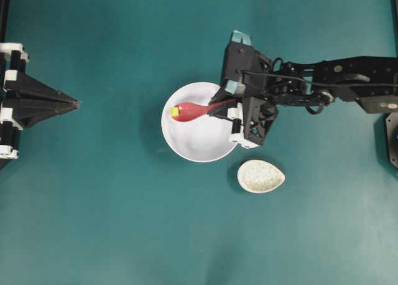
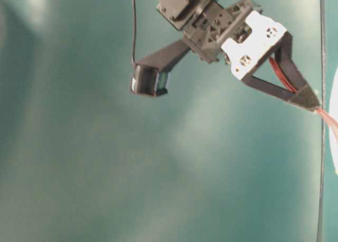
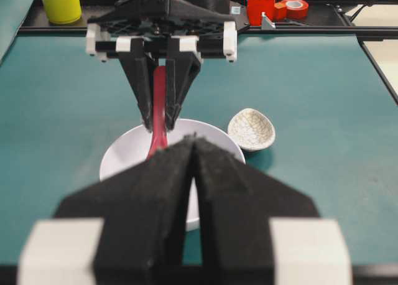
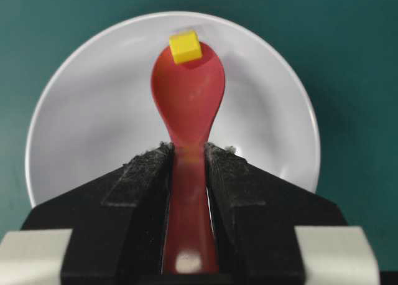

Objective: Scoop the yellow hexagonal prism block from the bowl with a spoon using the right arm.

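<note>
- Overhead view: right pincer [image 1: 214, 109] clamped on the handle of the spoon [image 1: 198, 110], over the right part of the white bowl [image 1: 199, 145]. Scoop held out over the bowl's left part, with the yellow hexagonal prism block [image 1: 175, 111] at the scoop's far tip. Small speckled dish [image 1: 261, 176] on the teal table [image 1: 93, 223], just beside the bowl at lower right. Left pincer [image 1: 76, 102] well apart at the left edge, tips together.
- Table-level view: right pincer [image 2: 316, 105] pointing down to the right, red handle between the fingers.
- Left wrist view: left pincer [image 3: 194, 140] shut on nothing; bowl [image 3: 118, 160] and spoon [image 3: 158, 120] behind it.
- Right wrist view: fingers [image 4: 140, 185] pressed on both sides of the handle; block [image 4: 185, 47] sitting on the front end of the scoop, above the bowl [image 4: 81, 123].
</note>
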You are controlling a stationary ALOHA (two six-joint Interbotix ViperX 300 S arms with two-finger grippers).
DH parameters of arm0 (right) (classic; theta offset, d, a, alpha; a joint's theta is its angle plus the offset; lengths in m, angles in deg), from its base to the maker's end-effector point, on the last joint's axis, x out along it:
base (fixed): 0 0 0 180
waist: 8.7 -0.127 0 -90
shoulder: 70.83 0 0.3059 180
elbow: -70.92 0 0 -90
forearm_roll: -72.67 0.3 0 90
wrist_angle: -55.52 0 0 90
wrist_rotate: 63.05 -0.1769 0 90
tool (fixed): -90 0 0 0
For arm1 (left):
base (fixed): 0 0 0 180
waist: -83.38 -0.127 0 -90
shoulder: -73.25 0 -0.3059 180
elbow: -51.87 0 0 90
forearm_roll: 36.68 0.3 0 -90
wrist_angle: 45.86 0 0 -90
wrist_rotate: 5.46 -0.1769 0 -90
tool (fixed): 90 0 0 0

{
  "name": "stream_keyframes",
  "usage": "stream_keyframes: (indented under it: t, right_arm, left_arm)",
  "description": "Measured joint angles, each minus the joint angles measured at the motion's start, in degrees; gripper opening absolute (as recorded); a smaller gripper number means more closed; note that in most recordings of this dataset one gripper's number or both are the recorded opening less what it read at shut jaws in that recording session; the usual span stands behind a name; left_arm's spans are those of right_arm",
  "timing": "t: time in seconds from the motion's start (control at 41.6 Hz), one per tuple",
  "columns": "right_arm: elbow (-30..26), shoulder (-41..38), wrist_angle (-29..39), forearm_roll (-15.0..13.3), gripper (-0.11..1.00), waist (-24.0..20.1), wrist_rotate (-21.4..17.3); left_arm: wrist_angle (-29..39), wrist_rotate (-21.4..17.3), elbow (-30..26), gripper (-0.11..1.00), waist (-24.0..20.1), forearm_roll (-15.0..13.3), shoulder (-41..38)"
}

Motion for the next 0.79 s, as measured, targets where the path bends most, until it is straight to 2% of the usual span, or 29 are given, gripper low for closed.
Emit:
stream_keyframes:
  t: [0.481,0.793]
  right_arm:
    - [8.44,8.0,-16.7,0.18,0.23,-1.41,-0.44]
    - [13.27,14.24,-19.86,0.18,0.23,-1.76,-2.02]
  left_arm:
    - [0.0,0.18,0.0,0.0,0.0,-0.09,0.0]
    - [0.0,0.35,0.0,0.0,0.0,-0.09,0.09]
